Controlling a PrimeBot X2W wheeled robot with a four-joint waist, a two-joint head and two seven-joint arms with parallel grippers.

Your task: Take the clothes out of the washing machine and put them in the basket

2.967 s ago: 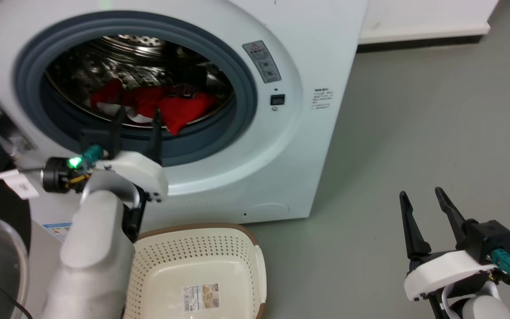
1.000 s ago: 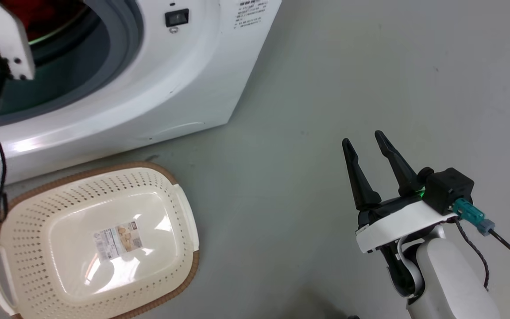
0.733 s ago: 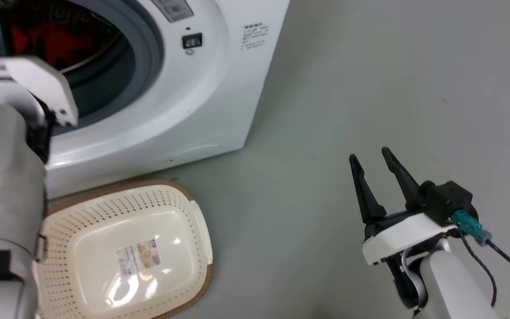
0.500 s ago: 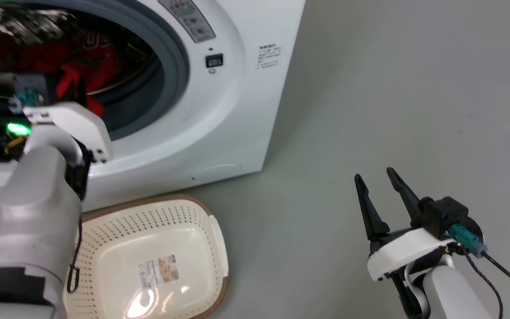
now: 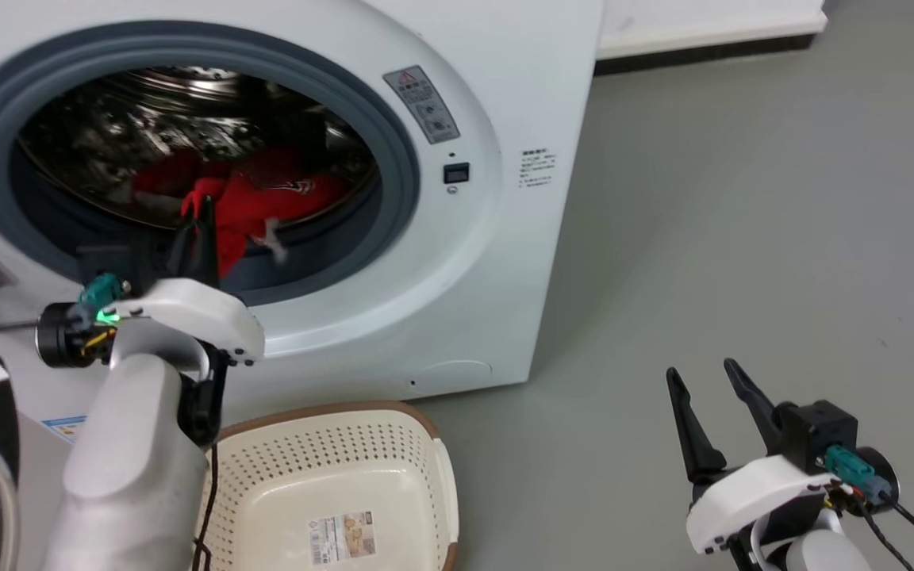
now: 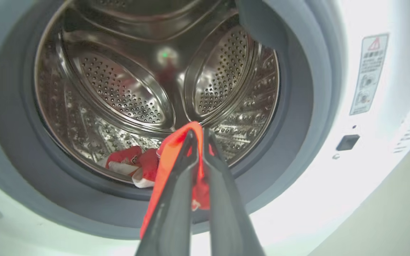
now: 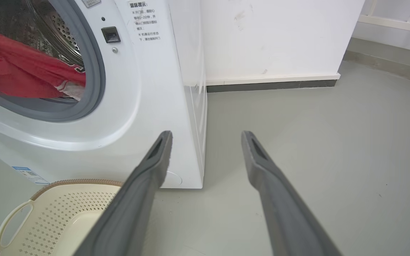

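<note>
Grey floor (image 5: pixel 743 198): white washing machine (image 5: pixel 520 262) stands on it; cream basket (image 5: pixel 330 460) just before machine.

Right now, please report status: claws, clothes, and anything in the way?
Left claw shut on one red garment at drum mouth. Right claw open above floor. Other garment lies in drum; basket holds none. Held cloth trails over grey ring.

Closed up the left pincer (image 5: pixel 197 210) since three secs back: was gaping, now pinched tight on a red garment (image 6: pixel 165 158). Dragged it off the pile (image 6: pixel 130 158) too, now draped from the fingertips (image 6: pixel 190 147), above the grey ring (image 5: pixel 400 186).
</note>
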